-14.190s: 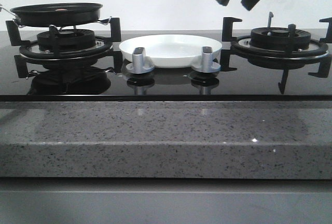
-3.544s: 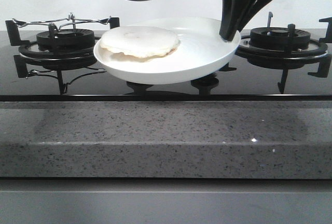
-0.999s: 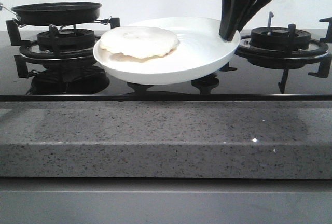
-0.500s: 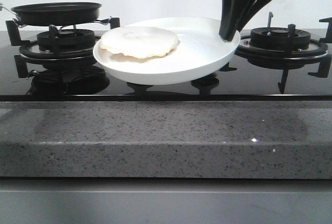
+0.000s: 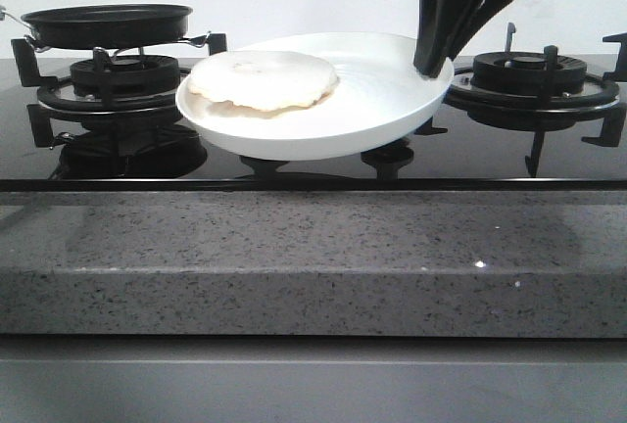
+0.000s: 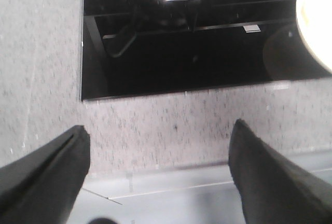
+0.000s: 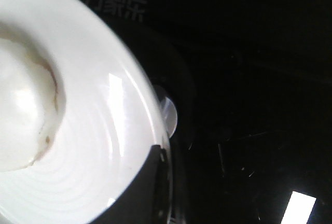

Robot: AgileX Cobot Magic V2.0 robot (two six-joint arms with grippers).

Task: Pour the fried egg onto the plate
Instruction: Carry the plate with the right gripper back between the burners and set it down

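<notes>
The fried egg (image 5: 263, 80) lies on the left part of the white plate (image 5: 382, 110), which is held tilted above the cooktop's middle. My right gripper (image 5: 431, 69) is shut on the plate's right rim. In the right wrist view one finger (image 7: 140, 190) lies over the plate's rim (image 7: 111, 130), and the egg (image 7: 23, 115) shows at the left. My left gripper (image 6: 158, 146) is open and empty over the granite counter edge; it is out of the front view. The black frying pan (image 5: 106, 23) sits on the left burner.
The left burner grate (image 5: 122, 85) stands under the pan and the right burner grate (image 5: 534, 85) is beside the plate. A speckled granite counter (image 5: 313, 257) runs along the front. The black glass cooktop (image 6: 181, 58) and a burner ring show in the left wrist view.
Over the last second only my left gripper moved. Before that, the pan went back from above the plate onto the left burner, and the egg stayed on the plate.
</notes>
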